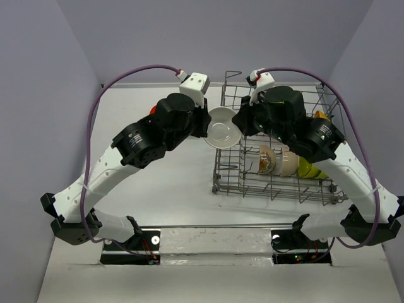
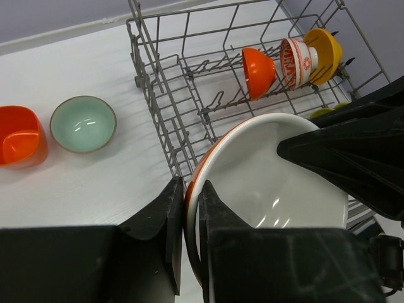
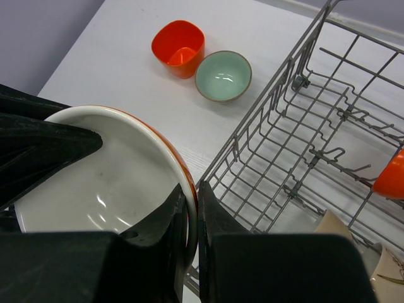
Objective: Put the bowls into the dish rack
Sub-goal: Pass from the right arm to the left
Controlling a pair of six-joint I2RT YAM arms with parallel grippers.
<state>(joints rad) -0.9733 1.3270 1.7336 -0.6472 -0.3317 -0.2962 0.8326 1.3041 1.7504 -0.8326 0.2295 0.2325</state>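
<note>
Bowl [image 1: 223, 128], white inside, orange outside, is held high above the bench [image 1: 158, 189] at the dish rack [image 1: 271, 187]'s left wall; my left fingers [image 2: 172, 221] and right fingers [image 3: 211, 218] are each pinching its thin rim, opposite sides. I am judging it light, slick, breakable.

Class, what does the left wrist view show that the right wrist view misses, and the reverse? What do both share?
Left wrist only: a white bowl with red pattern and a yellow bowl in the grey wire dish rack. Right wrist only: a cream bowl low in the rack. Both: the white bowl with orange outside, a pale teal bowl and an orange square cup.
</note>
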